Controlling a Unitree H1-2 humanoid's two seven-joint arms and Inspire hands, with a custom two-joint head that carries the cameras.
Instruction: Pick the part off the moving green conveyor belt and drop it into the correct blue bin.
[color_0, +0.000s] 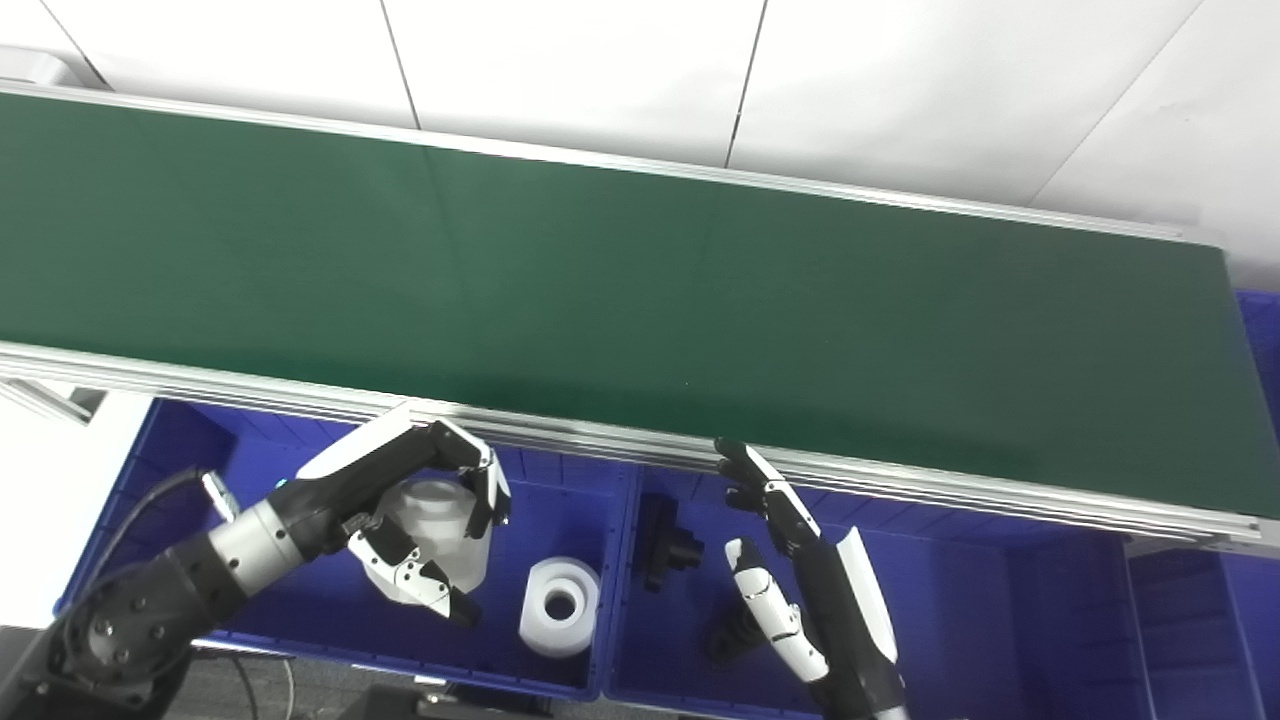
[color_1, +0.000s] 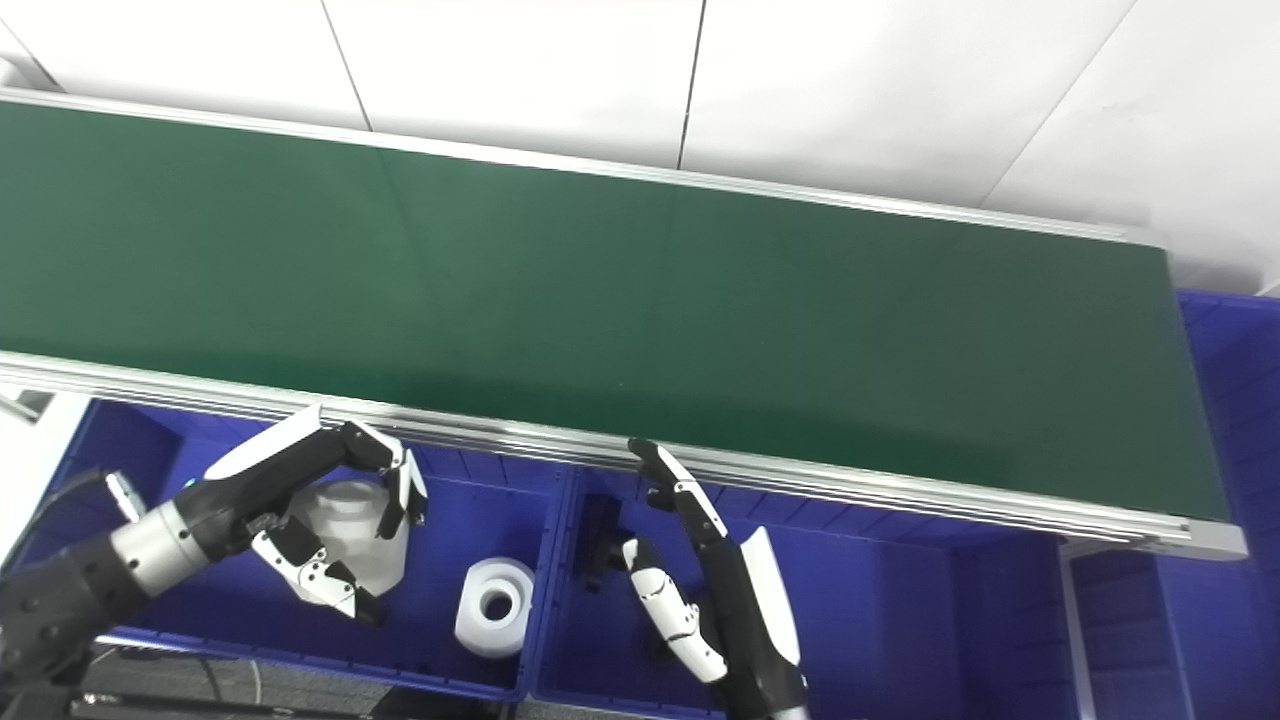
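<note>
One long green conveyor belt (color_0: 620, 300) fills most of your view, running from 9 o'clock down toward 3 o'clock, and its surface carries no part. Along its near edge you see the silver rail (color_0: 900, 480), and below that the blue bins. Your left blue bin (color_0: 590, 480) sits at 7 o'clock, the right blue bin (color_0: 980, 600) at 5 o'clock, the two touching along a shared wall near 6 o'clock.

Your left hand (color_0: 420, 520) hangs over the left bin with its fingers curled around a white translucent part (color_0: 440, 530) — thumb below, fingers over the top, so it is holding that part above the bin floor. Just beside it, toward 6 o'clock, a second white part, a ring with a round hole (color_0: 560, 605), lies on the floor of the same bin.

Your right hand (color_0: 790, 570) stands in the right bin holding nothing, fingers stretched nearly straight toward 12 o'clock, tips close to the rail. Two small black parts lie in that bin — one (color_0: 668, 550) left of the hand, another (color_0: 730, 630) partly hidden beside its thumb.
</note>
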